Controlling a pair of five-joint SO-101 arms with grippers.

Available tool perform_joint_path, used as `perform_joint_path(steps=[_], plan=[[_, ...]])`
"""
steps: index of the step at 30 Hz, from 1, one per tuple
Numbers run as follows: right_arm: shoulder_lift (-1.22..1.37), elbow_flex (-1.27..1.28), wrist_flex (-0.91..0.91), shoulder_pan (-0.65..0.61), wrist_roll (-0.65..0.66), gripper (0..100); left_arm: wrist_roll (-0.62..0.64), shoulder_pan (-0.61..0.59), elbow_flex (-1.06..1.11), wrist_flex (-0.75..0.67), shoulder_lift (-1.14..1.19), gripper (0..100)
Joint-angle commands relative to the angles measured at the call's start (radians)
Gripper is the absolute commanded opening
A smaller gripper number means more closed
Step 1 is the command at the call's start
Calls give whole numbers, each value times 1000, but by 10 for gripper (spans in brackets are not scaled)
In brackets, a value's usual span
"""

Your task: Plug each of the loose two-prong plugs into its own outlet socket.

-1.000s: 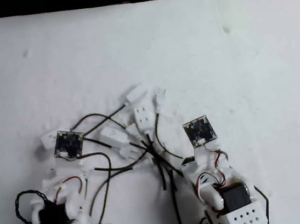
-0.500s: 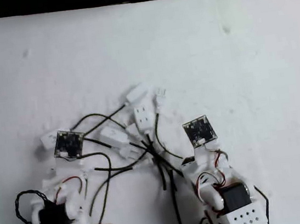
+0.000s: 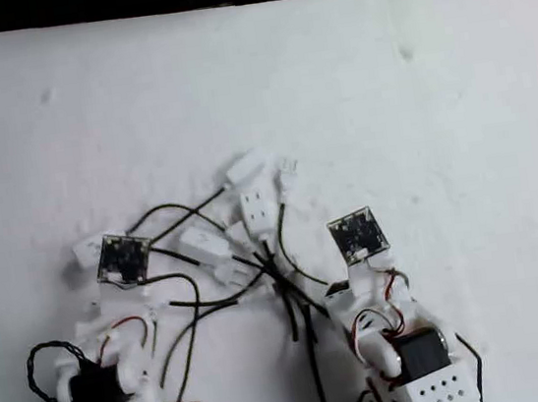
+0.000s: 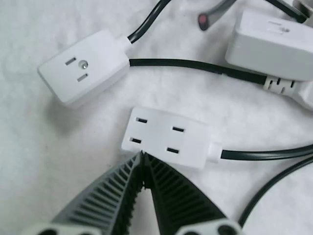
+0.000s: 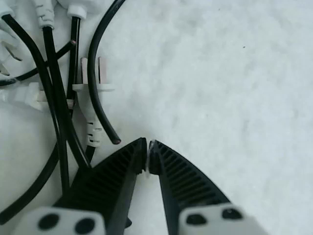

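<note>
Plugs (image 5: pixel 89 90) and sockets (image 4: pixel 166 137) lie loose among tangled cords (image 5: pixel 55 98), unmated. Left gripper (image 4: pixel 143 164) and right gripper (image 5: pixel 147 154) have jaws together, empty. A grab may snag cords or shove a socket aside.

The light is bright and even. The white table (image 3: pixel 459 136) glares almost blank. A soft grey shadow hugs the outlet socket (image 4: pixel 85 66). Past the table's 12 o'clock edge, all is dark but for some brown floor at the right.

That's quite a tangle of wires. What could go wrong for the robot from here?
A black cord crosses over the two-prong plug, so lifting it may drag the tangle along. The outlet block lies loose by the shut left gripper and might slide when a plug is pushed in.
</note>
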Motion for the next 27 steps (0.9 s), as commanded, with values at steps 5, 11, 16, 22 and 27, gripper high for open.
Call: perform_joint_path(steps=[5, 11, 16, 22, 27], plan=[[-4, 11, 5, 1, 0, 18, -6, -4, -3, 6, -2, 26], [-4, 11, 5, -2, 0, 18, -9, 12, -15, 5, -4, 27], [-4, 11, 7, -2, 0, 18, -9, 5, -157, 0, -5, 24], [-5, 5, 7, 4, 2, 18, -5, 12, -354, -2, -5, 24], [-7, -78, -4, 10, 9, 18, -3, 8, -414, -2, -5, 24]])
